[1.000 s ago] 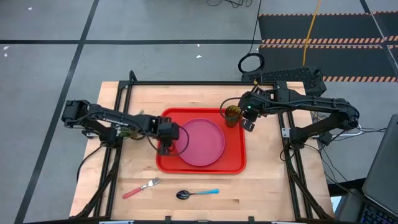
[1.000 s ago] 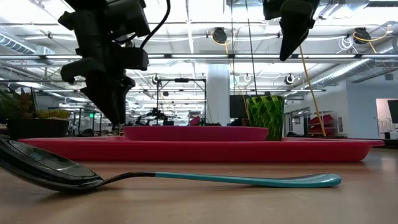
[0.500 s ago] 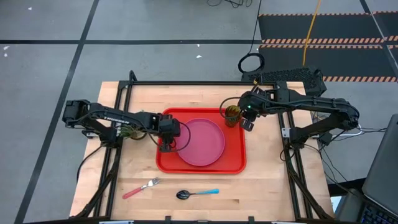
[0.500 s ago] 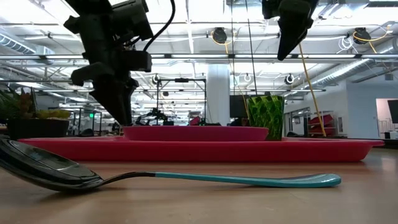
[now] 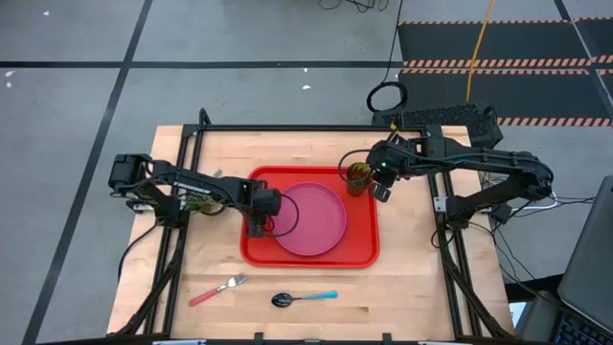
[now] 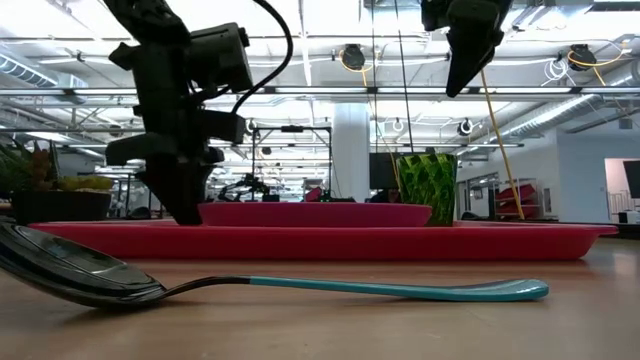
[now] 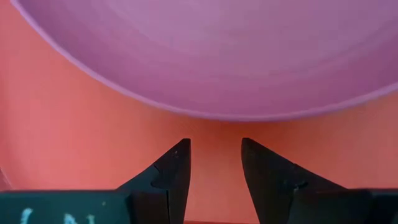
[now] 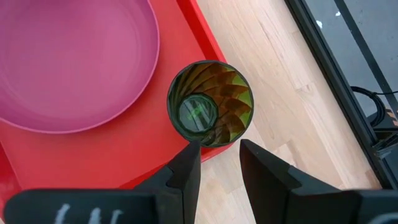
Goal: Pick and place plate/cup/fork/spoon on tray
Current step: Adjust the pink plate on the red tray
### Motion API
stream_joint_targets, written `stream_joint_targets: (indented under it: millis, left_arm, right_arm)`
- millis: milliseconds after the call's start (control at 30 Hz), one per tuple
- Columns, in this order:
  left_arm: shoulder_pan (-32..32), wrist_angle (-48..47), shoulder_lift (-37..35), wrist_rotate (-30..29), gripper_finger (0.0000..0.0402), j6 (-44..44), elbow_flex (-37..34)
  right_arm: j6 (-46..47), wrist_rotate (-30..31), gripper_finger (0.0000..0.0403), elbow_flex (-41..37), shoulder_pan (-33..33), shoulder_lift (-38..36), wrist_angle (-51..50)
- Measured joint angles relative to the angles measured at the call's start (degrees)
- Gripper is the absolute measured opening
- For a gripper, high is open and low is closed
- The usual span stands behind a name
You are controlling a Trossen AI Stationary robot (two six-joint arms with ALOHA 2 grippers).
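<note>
The pink plate (image 5: 308, 218) lies in the middle of the red tray (image 5: 356, 251). The green cup (image 5: 358, 175) stands upright in the tray's far right corner. The fork (image 5: 218, 287) and the blue-handled spoon (image 5: 305, 298) lie on the table near its front edge. My left gripper (image 5: 256, 228) is open and points down over the tray's left part, low above its floor (image 7: 93, 143), just short of the plate's left rim (image 7: 211, 115). My right gripper (image 5: 381, 190) is open and empty, above the cup (image 8: 210, 102) and a little to its right.
A small potted plant (image 5: 196, 203) stands on the table left of the tray, beside my left arm. Bare wood lies between the tray and the front edge around the fork and spoon, and to the tray's right.
My left gripper has gone down toward the tray floor beside the plate's left rim, staying open. The plate, cup, fork and spoon have kept their places.
</note>
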Motion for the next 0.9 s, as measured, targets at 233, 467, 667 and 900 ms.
stream_joint_targets:
  millis: [233,467,667,900]
  left_arm:
    - [0.0,3.9,-0.02,-0.04,0.0145,-0.4,0.37]
    - [0.0,4.06,-0.04,-0.04,0.0145,-0.51,0.37]
    - [0.0,5.9,-0.05,-0.04,0.0145,-0.84,0.37]
    - [0.0,5.87,-0.07,-0.04,0.0145,-1.56,0.37]
  right_arm:
    - [0.43,-0.01,0.0106,0.0,0.0,0.0,-0.01]
    - [0.44,-0.01,0.0106,0.0,0.0,0.0,0.02]
    - [0.42,-0.01,0.0106,0.0,0.0,0.0,1.56]
    - [-0.15,-0.01,0.0106,0.0,0.0,0.0,2.71]
